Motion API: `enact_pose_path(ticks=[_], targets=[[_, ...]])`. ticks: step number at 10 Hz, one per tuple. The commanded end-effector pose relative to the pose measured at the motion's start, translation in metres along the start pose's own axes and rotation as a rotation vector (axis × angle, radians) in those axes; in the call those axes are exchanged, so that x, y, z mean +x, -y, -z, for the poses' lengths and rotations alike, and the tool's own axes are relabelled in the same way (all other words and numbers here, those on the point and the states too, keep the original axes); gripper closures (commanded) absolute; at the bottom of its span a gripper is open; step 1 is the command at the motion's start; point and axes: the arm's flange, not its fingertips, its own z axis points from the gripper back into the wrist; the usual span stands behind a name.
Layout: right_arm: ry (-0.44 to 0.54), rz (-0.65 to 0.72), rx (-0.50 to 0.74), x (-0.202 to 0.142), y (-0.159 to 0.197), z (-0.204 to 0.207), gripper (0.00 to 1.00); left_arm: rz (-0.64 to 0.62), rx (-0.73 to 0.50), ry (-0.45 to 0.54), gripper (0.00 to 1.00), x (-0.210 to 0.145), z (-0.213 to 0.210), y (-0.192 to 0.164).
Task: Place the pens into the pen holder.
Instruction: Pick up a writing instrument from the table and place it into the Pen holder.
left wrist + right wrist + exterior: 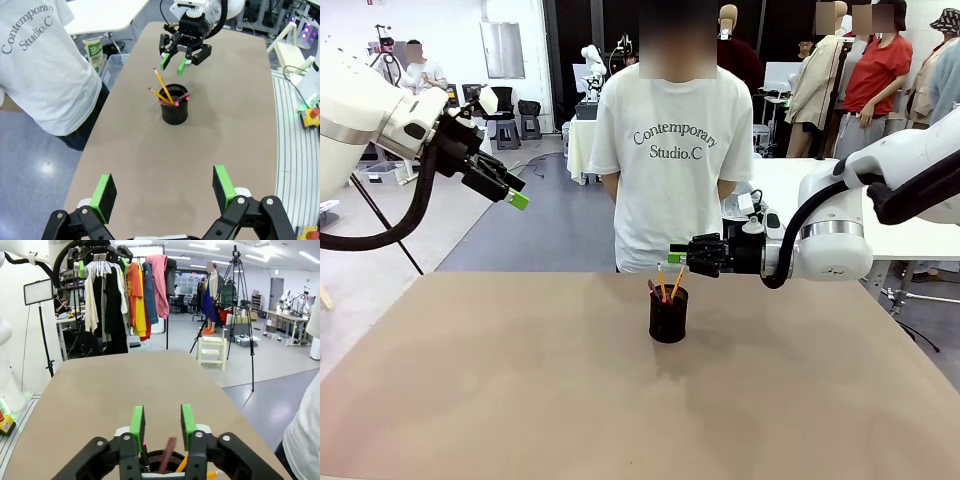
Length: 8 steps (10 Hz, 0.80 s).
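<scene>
Right pincer [182, 64] apart above pen holder [174, 111], pens [165, 87] inside, left pincer [165, 195] wide apart.

white T-shirt [670, 150] at 12 o'clock across the table, chest print "Contemporary Studio.C" in dark arched letters, same print partly cut off in left wrist view at 10 o'clock, no other legible text

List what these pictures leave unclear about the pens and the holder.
- Pen count: in the front view the pens bunch together, too small to count.
- Holder's body: in the right wrist view it is cut off by the bottom edge and hidden behind the right gripper.
- Pens' lower ends: in the left wrist view the holder's wall hides them.
</scene>
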Motion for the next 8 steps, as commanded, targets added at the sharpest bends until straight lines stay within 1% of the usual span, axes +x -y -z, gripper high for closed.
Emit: enact_pose_path(ticks=[1, 2, 4, 5, 6, 7, 8], targets=[[0.009, -0.011, -0.028, 0.0011, 0.0048, 0.009, 0.04, -0.002, 0.005, -0.002, 0.0, -0.0008, -0.0018, -0.0006], [0.012, -0.011, -0.028, 0.0009, 0.0048, 0.0093, 0.0, -0.002, 0.005, -0.002, 0.0, -0.0008, -0.0018, -0.0006], [0.015, -0.012, -0.014, 0.0028, 0.0068, 0.0081, 0.0, -0.002, 0.005, -0.002, 0.0, -0.0008, -0.0018, -0.0006], [0.027, 0.006, -0.007, 0.0038, 0.0063, 0.0068, 0.0, -0.002, 0.005, -0.002, 0.0, -0.0008, -0.0018, -0.0006], [0.019, 0.036, -0.005, 0.0046, 0.0062, 0.0054, 0.0, -0.002, 0.005, -0.002, 0.0, -0.0008, -0.0018, -0.0006], [0.003, -0.004, 0.003, 0.0021, 0.0016, 0.0018, 0.0, -0.002, 0.005, -0.002, 0.0, -0.0008, -0.0018, -0.0006], [0.003, -0.004, 0.003, 0.0021, 0.0016, 0.0018, 0.0, -0.002, 0.005, -0.002, 0.0, -0.0008, -0.0018, -0.0006]])
